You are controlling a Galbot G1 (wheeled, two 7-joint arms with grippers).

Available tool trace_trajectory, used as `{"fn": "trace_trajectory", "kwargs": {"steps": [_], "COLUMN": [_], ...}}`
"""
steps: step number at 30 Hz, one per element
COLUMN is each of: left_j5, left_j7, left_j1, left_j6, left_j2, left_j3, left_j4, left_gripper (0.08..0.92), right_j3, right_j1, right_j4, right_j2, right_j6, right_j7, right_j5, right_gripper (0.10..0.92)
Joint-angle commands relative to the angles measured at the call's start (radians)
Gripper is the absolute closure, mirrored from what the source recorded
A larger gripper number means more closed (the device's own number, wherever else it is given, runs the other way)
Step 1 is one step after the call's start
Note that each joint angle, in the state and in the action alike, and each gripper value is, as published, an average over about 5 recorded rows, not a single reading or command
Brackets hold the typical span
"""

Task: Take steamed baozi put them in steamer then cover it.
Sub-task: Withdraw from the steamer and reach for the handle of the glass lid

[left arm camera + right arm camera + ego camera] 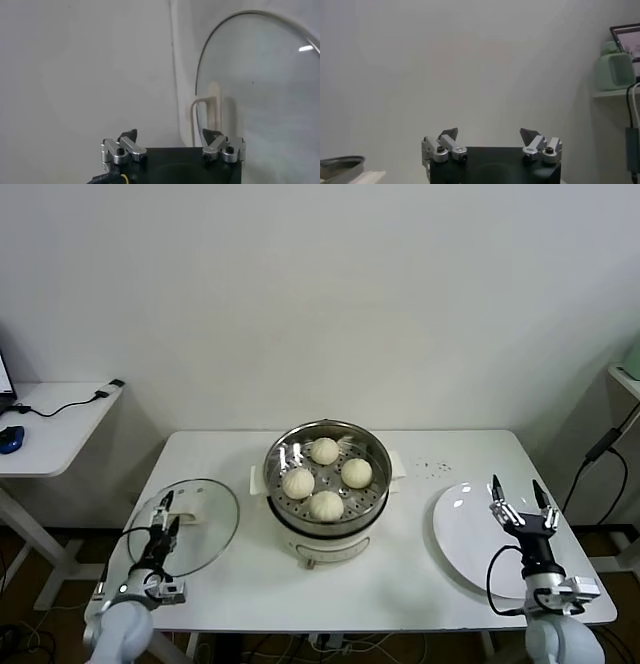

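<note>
Several cream-white baozi point(326, 505) sit inside the shiny steel steamer point(283, 502) on its white base at the table's middle. The steamer is uncovered. The round glass lid point(205, 534) with a cream handle lies flat on the table to the steamer's left; it also shows in the left wrist view point(260, 85). My left gripper point(163, 518) is open and empty above the lid, near its handle. My right gripper point(520, 502) is open and empty above the white plate point(462, 534), pointing forward point(489, 133).
The white oval plate lies empty at the table's right. A side desk point(60, 424) with cables and a blue mouse stands at the far left. A shelf with a green object point(617, 67) is on the right. The wall is behind the table.
</note>
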Motion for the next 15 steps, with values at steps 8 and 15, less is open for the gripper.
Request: {"fn": "trace_trajectory", "kwargs": {"steps": [8,15], "left_j5": [0.007,-0.015], "left_j7": [-0.017,-0.074], "left_j1": [-0.104,-0.138], "left_j6": [0.136,0.147], "left_j2": [-0.02,-0.033], "left_j3": [0.028,0.035], "left_j4": [0.093,0.142], "left_gripper": [0.177,0.177], "right_j3": [0.016,0.014], "right_j1": [-0.021,-0.023], "right_j4": [-0.004,-0.008], "right_j2": [0.003,0.004], "right_j6": [0.012,0.014], "right_j7": [-0.004,-0.006], "right_j5": [-0.006,-0.006], "right_gripper": [0.203,0.203]}}
